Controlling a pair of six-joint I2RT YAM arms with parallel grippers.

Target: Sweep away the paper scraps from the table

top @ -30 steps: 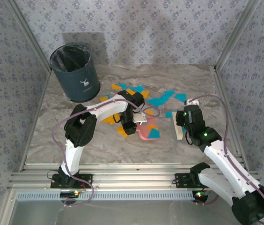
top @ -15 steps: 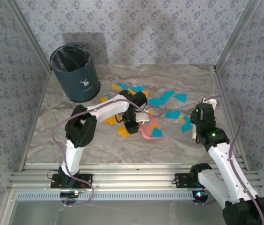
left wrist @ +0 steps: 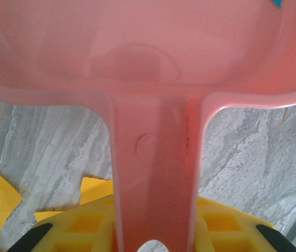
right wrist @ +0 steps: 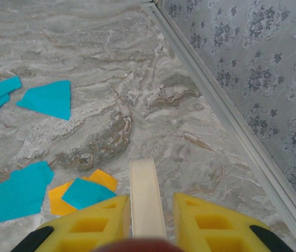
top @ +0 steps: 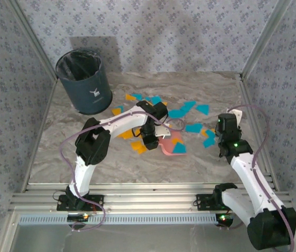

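Pink dustpan (left wrist: pixel 153 79) sat with its handle clamped in the left gripper (left wrist: pixel 156 228) over the table (right wrist: pixel 137 79); the right gripper (right wrist: pixel 147 220) pinched a cream handle (right wrist: pixel 145 189) near the paper scraps (right wrist: pixel 48 100).

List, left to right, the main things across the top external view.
From the left: dark bin → pink dustpan → cyan paper scrap toward the far side → right arm.
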